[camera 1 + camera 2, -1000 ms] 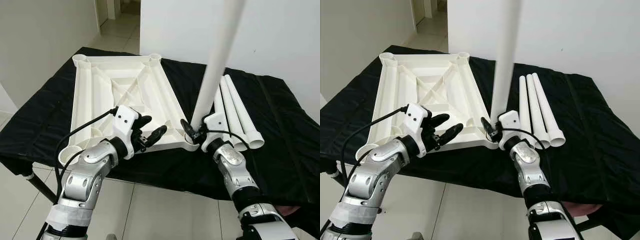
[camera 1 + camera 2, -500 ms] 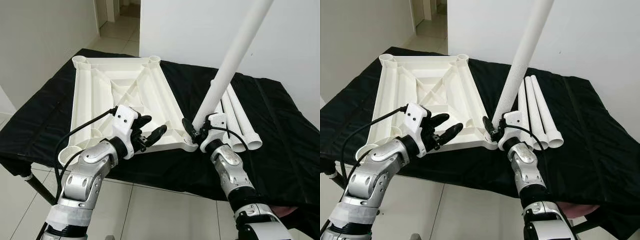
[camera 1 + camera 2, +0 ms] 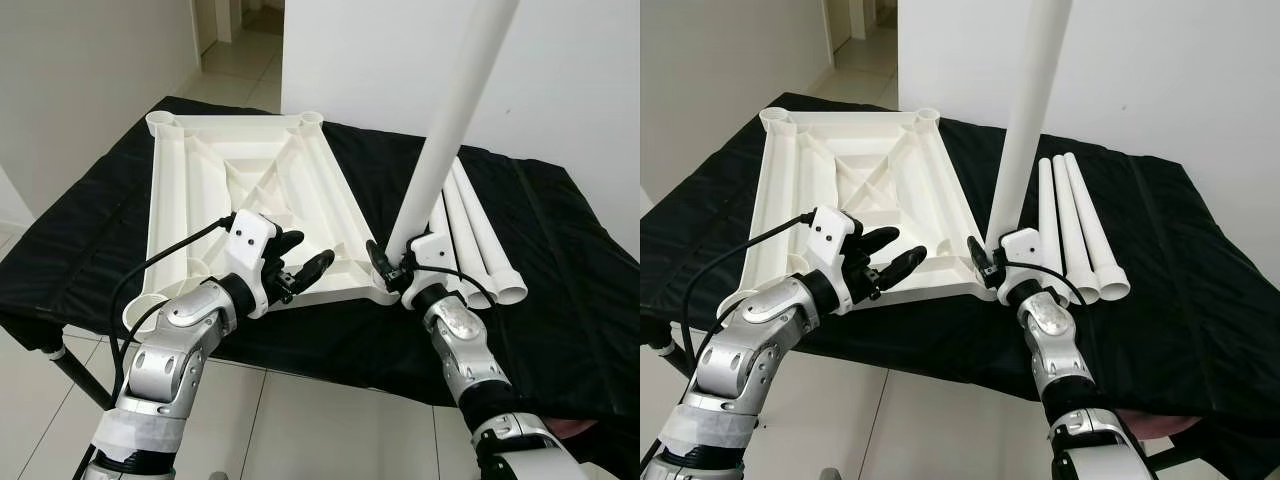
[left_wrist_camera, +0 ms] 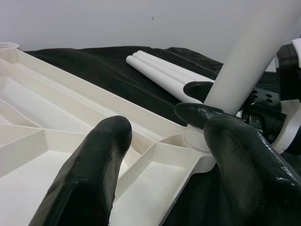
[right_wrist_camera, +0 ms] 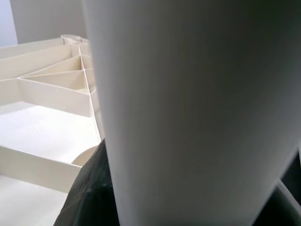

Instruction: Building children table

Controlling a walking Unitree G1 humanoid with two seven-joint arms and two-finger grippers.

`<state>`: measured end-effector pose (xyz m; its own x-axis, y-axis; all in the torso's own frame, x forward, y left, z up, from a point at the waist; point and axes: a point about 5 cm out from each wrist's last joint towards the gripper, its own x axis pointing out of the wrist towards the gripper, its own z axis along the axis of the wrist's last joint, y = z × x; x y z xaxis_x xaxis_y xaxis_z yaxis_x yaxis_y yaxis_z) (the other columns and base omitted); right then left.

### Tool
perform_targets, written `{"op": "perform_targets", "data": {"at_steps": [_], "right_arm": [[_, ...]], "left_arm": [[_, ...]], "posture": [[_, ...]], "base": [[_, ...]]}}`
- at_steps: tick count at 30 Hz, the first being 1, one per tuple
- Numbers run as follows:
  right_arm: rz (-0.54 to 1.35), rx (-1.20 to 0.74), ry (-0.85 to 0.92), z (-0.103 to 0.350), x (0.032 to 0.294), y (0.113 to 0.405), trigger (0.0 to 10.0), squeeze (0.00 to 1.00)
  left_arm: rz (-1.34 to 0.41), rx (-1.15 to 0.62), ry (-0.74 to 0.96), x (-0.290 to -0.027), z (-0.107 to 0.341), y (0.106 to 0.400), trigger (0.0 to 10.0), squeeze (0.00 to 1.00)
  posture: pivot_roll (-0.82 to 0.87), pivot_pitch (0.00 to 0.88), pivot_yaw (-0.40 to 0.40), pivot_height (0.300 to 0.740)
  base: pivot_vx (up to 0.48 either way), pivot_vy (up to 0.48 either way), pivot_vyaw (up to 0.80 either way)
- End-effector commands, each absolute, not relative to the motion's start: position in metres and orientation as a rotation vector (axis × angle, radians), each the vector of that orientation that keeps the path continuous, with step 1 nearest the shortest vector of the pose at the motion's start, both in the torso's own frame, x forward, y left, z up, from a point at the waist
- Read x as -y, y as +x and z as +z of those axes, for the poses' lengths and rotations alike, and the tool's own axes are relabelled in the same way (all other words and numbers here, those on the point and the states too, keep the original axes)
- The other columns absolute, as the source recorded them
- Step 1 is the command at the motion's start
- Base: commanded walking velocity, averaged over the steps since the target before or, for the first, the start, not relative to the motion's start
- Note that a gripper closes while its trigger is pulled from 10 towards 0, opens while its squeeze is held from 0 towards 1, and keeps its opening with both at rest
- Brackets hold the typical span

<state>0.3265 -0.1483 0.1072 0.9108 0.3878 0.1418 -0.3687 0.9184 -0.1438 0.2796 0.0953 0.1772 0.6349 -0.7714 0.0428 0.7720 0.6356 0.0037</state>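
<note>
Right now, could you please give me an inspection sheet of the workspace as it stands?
Surface: table under a black cloth, cloth creased.
Job's things: white tabletop lying underside up, ribs showing; one white leg held nearly upright at its near right corner socket; three spare legs lying side by side to the right.
Clutter: nothing seen.
End effectors: right end effector shut on the leg's lower end; left end effector open, at the tabletop's near edge.
Cables: black cable looping along the left arm.
Surroundings: white walls, tiled floor, hallway opening behind.
</note>
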Motion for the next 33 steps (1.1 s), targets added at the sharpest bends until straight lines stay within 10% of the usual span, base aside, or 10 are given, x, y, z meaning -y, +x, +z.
{"op": "perform_targets", "data": {"at_steps": [1, 33], "right_arm": [[0.359, 0.019, -0.069, 0.072, 0.161, 0.311, 10.0, 0.0], [0.406, -0.295, 0.022, 0.057, 0.171, 0.323, 10.0, 0.0]], "left_arm": [[-0.845, 0.048, -0.018, -0.094, 0.18, 0.28, 10.0, 0.0], [-0.869, 0.046, -0.014, -0.091, 0.18, 0.278, 10.0, 0.0]], "posture": [[0.0, 0.0, -0.061, 0.74], [0.01, 0.0, -0.058, 0.74]], "base": [[0.0, 0.0, 0.0], [0.0, 0.0, 0.0]]}}
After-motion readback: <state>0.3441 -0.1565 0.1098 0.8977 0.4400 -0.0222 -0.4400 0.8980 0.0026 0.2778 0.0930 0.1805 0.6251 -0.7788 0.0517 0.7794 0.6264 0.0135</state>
